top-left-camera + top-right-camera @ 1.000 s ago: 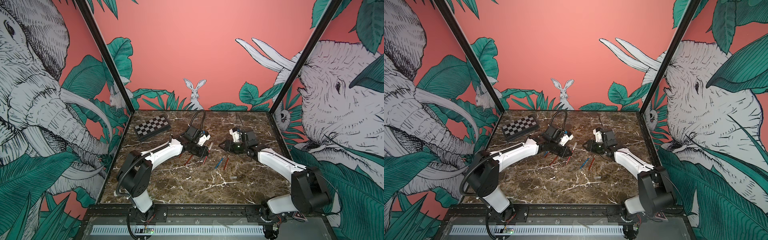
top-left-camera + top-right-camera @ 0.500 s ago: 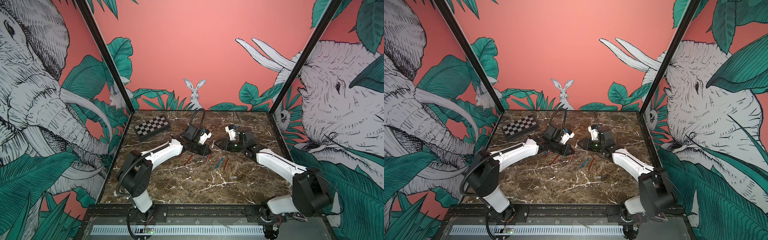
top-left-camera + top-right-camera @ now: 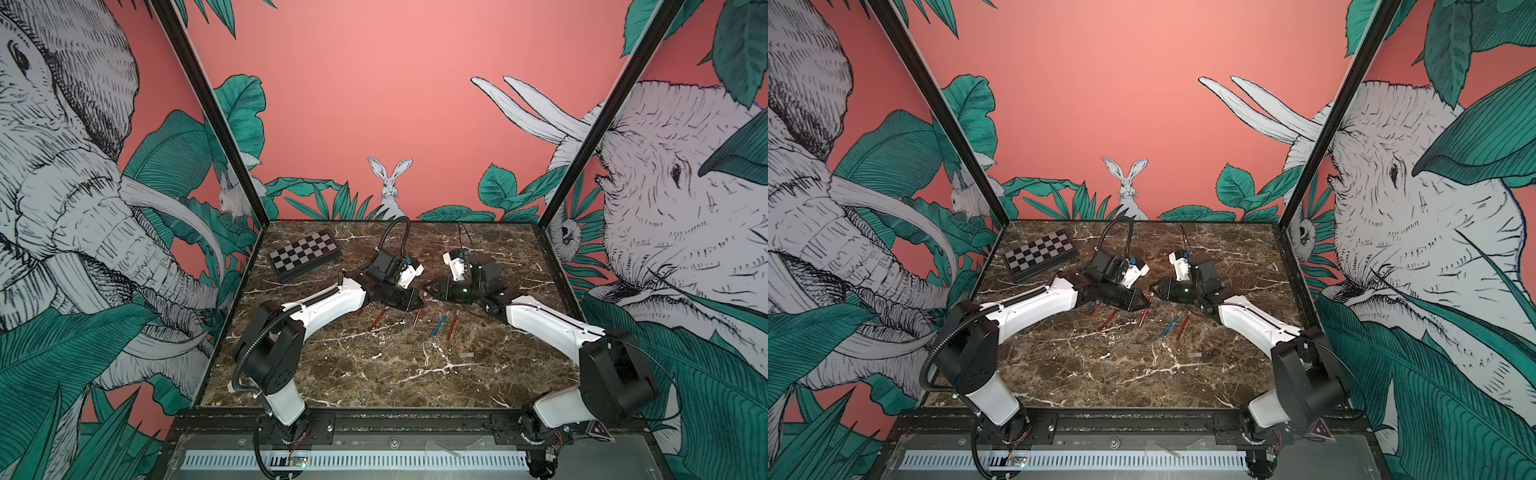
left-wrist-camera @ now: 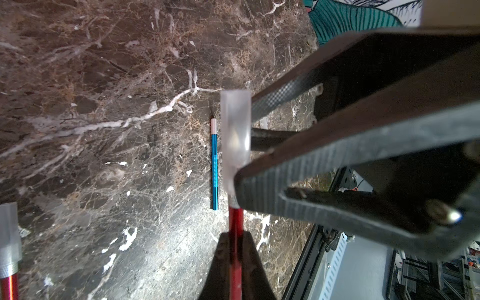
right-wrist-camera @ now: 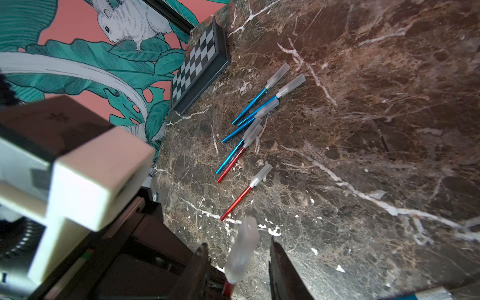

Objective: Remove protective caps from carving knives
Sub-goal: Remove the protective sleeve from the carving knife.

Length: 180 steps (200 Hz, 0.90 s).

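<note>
Clamping red knife (image 4: 235, 220), left hand (image 4: 235, 239); wrist views alone resolve cap (image 4: 235, 130).

Knives (image 5: 250, 105): five blue, four red. Caps (image 5: 279, 74) fitted: seven. Board (image 5: 197, 67): one.

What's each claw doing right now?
Left gripper: closed, holding the red knife.
Right gripper: open, jaws either side of that knife's clear cap.

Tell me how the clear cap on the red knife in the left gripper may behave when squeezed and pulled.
The cap looks smooth, so a grip may slip on it. It is a thin translucent tube, probably light and slightly squashy. Apparently round, it would likely roll if dropped on the table.
</note>
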Available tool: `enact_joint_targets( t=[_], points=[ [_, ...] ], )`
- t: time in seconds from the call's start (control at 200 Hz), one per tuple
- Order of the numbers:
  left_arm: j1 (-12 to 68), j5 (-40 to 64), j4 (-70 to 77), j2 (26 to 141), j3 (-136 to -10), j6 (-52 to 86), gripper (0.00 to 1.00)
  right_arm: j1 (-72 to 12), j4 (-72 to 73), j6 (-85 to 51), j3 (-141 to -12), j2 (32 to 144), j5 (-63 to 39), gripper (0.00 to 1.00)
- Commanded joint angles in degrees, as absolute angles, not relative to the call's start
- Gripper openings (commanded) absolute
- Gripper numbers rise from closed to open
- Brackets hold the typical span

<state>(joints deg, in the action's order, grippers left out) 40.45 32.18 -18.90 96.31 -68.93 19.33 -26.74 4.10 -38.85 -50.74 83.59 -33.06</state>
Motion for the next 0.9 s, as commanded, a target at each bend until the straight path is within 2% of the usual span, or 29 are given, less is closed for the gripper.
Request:
enact_joint_targets(
  t=[0.0, 0.36, 0.655, 0.775, 0.895],
  points=[
    [40.66, 32.89, -18.03, 95.96, -68.02, 19.61, 0.09, -27.39, 7.50, -39.88, -51.99, 84.19, -32.12, 0.34],
    [40.61, 32.96, -17.40, 96.41, -68.25, 20.00, 0.09, -28.38, 8.96, -41.76, -51.15, 85.16, -30.65, 0.24],
    [40.68, 33.01, -17.53, 96.24, -68.02, 20.04, 0.09, -28.54, 9.13, -42.67, -51.41, 86.41, -30.28, 0.24],
    [40.63, 32.96, -17.56, 96.32, -68.07, 19.95, 0.09, -28.59, 9.66, -43.03, -51.44, 86.71, -30.40, 0.15],
    [40.61, 32.89, -17.68, 96.50, -68.12, 19.78, 0.09, -28.72, 10.20, -43.97, -50.92, 86.18, -29.09, 0.10]
  ],
)
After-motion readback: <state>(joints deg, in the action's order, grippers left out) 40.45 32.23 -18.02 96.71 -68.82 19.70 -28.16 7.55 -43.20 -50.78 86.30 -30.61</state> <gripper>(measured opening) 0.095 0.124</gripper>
